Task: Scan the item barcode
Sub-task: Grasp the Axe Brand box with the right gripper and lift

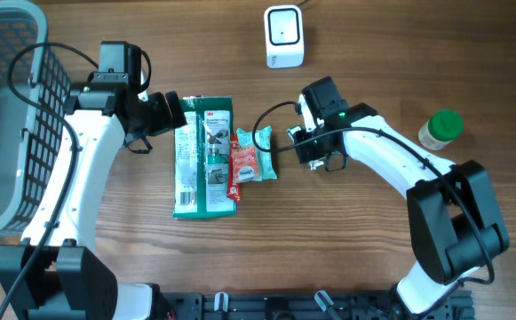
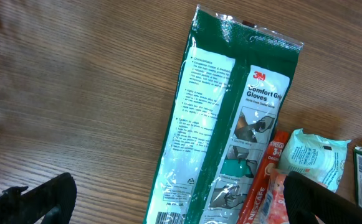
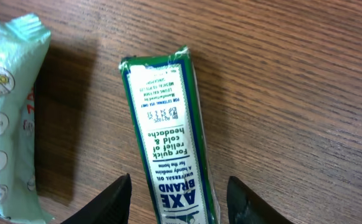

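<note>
A small green and white Axe Brand oil box (image 3: 168, 130) lies flat on the wooden table. My right gripper (image 3: 179, 190) is open and straddles its near end, with a gap on each side. In the overhead view the box (image 1: 292, 134) sits just right of a pale green packet (image 1: 259, 147). My left gripper (image 2: 181, 193) is open wide above a green 3M gloves pack (image 2: 230, 118), whose barcode shows at the view's lower edge. A red Nescafe sachet (image 2: 261, 186) lies beside the pack. The white scanner (image 1: 284, 36) stands at the far middle of the table.
A grey mesh basket (image 1: 9, 116) fills the left side of the table. A green-lidded jar (image 1: 441, 129) stands at the right. The gloves pack (image 1: 204, 160) and sachet (image 1: 244, 164) lie between the two arms.
</note>
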Controlling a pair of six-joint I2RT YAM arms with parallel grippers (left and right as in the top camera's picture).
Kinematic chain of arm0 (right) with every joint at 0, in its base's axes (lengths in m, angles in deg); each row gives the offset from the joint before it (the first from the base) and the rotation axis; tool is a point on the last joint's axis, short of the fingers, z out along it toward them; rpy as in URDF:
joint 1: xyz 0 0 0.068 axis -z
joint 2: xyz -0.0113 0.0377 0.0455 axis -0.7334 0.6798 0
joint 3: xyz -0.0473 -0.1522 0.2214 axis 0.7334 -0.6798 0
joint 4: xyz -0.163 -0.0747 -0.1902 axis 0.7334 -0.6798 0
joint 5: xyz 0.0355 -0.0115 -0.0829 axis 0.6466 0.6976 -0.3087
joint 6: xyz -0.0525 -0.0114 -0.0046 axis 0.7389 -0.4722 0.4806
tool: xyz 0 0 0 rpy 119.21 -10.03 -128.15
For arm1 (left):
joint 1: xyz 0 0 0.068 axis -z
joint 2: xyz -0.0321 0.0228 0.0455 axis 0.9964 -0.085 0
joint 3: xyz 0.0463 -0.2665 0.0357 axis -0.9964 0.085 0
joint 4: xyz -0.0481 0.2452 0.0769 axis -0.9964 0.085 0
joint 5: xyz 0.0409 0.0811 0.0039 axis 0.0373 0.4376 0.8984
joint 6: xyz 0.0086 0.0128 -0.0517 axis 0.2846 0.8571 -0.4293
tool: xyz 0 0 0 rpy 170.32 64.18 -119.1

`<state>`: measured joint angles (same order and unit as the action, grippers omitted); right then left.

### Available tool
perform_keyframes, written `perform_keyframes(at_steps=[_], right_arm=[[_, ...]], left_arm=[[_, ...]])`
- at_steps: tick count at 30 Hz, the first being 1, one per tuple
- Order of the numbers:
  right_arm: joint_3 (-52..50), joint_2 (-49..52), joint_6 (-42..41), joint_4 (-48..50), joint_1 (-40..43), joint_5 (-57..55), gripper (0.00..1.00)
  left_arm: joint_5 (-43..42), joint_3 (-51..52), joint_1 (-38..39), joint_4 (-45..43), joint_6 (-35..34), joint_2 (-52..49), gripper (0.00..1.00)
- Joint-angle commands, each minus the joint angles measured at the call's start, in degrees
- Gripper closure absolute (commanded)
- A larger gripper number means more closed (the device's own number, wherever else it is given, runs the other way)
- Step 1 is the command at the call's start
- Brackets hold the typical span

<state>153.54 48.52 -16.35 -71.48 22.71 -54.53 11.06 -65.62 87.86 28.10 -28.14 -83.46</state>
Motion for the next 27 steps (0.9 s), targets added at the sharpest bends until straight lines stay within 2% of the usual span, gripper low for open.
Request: perform_keyframes(at_steps=[1, 11, 15, 20, 27], right_arm=[[-0.17, -1.57, 3.43, 0.09, -0.09, -0.02, 0.50], [-5.99, -1.38, 4.20, 6.10, -0.09, -2.10, 0.51], [-7.65, -1.38, 4.20, 7.93, -0.09, -2.05, 0.58], [-7.65, -1.38, 4.09, 7.91, -0.09, -1.09, 0.73], [-5.35, -4.35, 4.44, 5.64, 0.57, 5.84, 0.80]], left_arm=[[0.74, -0.46, 0.13, 0.00, 0.87, -0.07, 0.00], [0.74, -0.46, 0.13, 0.00, 0.90, -0.07, 0.00], [0.74, -0.46, 0.13, 0.00, 0.90, -0.07, 0.00], [0.74, -0.46, 0.13, 0.00, 0.87, -0.07, 0.00], [0.74, -0.46, 0.13, 0.00, 0.90, -0.07, 0.00]])
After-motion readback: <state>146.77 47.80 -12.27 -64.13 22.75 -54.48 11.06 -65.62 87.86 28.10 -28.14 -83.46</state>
